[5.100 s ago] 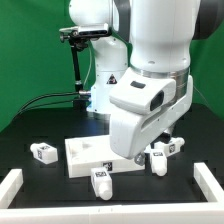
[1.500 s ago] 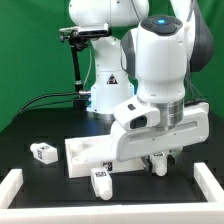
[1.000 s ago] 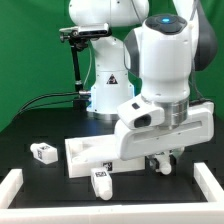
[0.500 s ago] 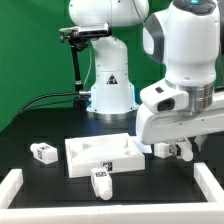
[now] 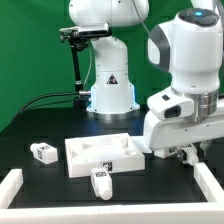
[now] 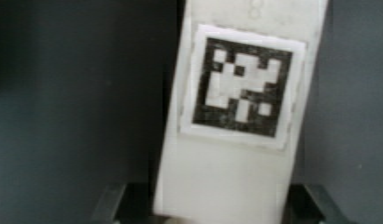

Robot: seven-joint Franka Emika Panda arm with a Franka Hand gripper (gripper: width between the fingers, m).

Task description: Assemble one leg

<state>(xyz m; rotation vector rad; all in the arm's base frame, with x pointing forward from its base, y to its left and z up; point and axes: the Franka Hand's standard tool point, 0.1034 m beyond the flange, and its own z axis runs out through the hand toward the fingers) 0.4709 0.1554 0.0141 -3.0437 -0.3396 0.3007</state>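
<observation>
In the wrist view a white leg (image 6: 232,110) with a black-and-white marker fills the frame, standing between my two dark fingers (image 6: 127,203). My gripper (image 6: 220,208) is shut on this leg. In the exterior view my gripper (image 5: 184,152) hangs low over the black table, to the right of the white tabletop (image 5: 92,153); the held leg is mostly hidden by the hand there. Another leg (image 5: 42,152) lies left of the tabletop. A third leg (image 5: 100,182) lies in front of it.
White border rails show at the front left (image 5: 10,186) and at the right (image 5: 212,181) of the black table. The robot base (image 5: 108,85) stands behind the tabletop. A black stand with a camera (image 5: 75,50) rises at the back.
The arm has swung toward the exterior view's right, from over the tabletop's right end to beside it. The whole tabletop now shows.
</observation>
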